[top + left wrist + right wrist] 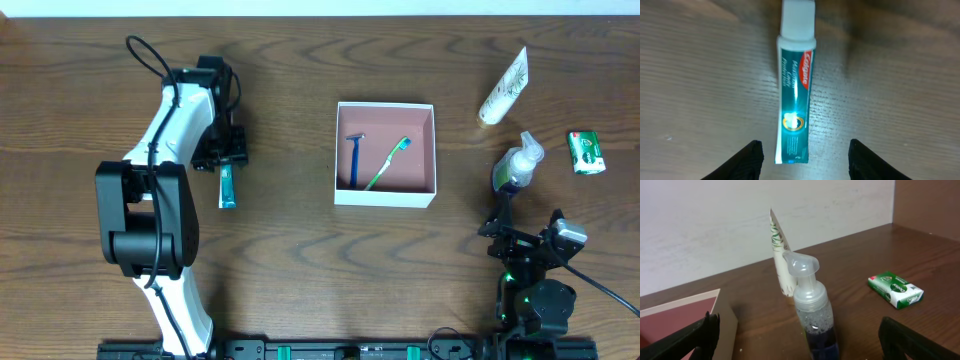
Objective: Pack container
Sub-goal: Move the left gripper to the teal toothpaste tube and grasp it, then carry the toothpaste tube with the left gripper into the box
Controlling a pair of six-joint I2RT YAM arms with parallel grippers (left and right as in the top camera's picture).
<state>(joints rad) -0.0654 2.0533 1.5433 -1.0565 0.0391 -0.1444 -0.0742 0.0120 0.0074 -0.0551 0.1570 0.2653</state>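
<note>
packing is partly done: the container (385, 197) sits mid-scene on the bench (290, 260), with a razor (354, 158) and a toothbrush (388, 163) inside. the toothpaste (795, 100), to its left, lies between the spread, empty left fingers (747, 162). the right fingers (695, 337) stand open beside the pump bottle (812, 310). a tube (503, 88) and soap (587, 152) remain at far right.

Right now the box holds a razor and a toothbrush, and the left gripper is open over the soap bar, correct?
Not quite. The left gripper is open over the toothpaste tube, not the soap bar, which lies at the table's right side. The left wrist view shows this. The box does hold the razor and the toothbrush.
</note>
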